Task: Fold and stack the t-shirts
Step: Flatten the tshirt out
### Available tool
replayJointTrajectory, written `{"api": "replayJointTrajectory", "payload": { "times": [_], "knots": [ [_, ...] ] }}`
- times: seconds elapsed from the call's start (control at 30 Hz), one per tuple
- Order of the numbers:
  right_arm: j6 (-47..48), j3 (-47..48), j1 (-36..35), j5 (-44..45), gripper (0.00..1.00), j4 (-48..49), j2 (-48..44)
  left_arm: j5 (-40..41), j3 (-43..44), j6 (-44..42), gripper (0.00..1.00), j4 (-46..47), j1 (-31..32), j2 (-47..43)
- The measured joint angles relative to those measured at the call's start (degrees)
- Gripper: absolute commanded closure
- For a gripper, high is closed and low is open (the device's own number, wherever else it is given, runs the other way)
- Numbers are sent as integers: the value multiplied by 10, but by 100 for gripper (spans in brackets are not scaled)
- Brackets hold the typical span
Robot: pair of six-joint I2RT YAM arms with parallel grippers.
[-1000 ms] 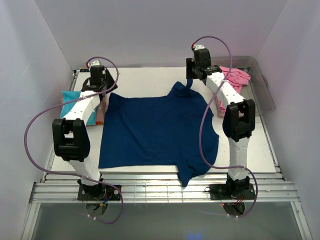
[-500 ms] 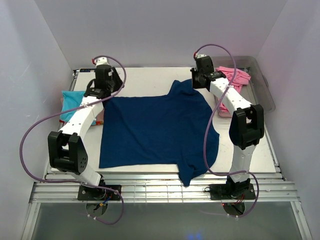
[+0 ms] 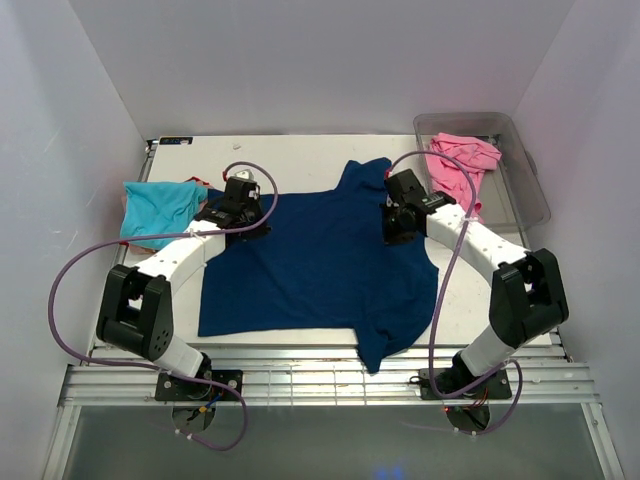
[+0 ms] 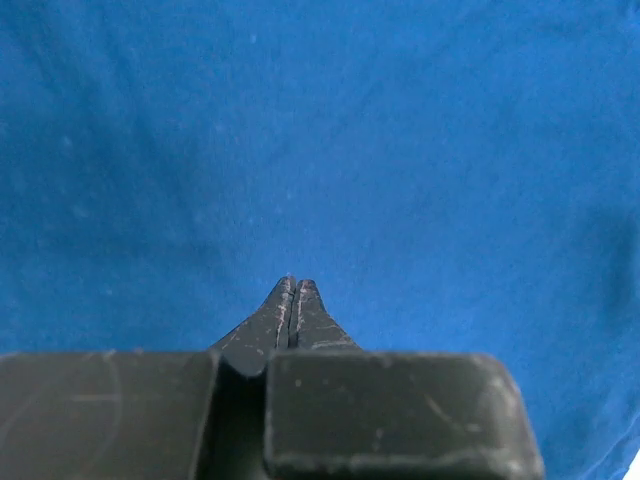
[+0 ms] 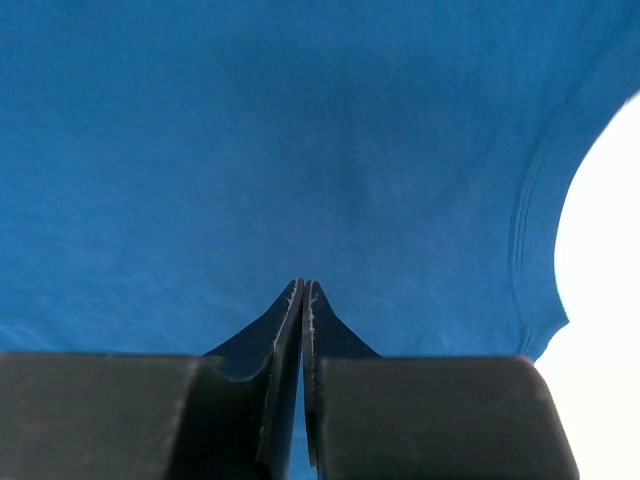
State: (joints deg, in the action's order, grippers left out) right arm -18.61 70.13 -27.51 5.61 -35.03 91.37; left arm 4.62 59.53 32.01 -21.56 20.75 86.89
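- the table (image 3: 300, 150) carries everything; the navy shirt (image 3: 320, 270) lies spread flat across its middle, one sleeve pointing to the far side and the other reaching the near edge.
- that shirt looks light, soft and limp: i judge it will sag and drag if lifted by one point, so i'd pinch it at two edge points, hem corner and shoulder, and move both together.
- the tub (image 3: 528, 195) sits at the far right, with the pink shirt (image 3: 462, 158) bunched in it.
- the teal shirt (image 3: 155, 208) lies folded on a stack at the far left, just beside the navy one.
- my left gripper (image 3: 243, 208) is over the navy shirt's far left corner and my right gripper (image 3: 398, 215) is near its far sleeve; both have their jaws pressed together with no cloth between them.
- the top view alone shows the layout and the other shirts; the wrist views show the closed tips over smooth blue cloth, and the right one shows a stitched hem beside bare table.
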Motion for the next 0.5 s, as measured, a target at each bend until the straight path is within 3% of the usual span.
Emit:
{"api": "replayJointTrajectory", "payload": {
  "times": [0.2,0.5],
  "knots": [
    [-19,-62,6,3,92,2,25,-9,-6,15,100,-12,0,24],
    [-23,-36,7,5,92,20,123,-7,2,10,100,-13,0,140]
  ]
}}
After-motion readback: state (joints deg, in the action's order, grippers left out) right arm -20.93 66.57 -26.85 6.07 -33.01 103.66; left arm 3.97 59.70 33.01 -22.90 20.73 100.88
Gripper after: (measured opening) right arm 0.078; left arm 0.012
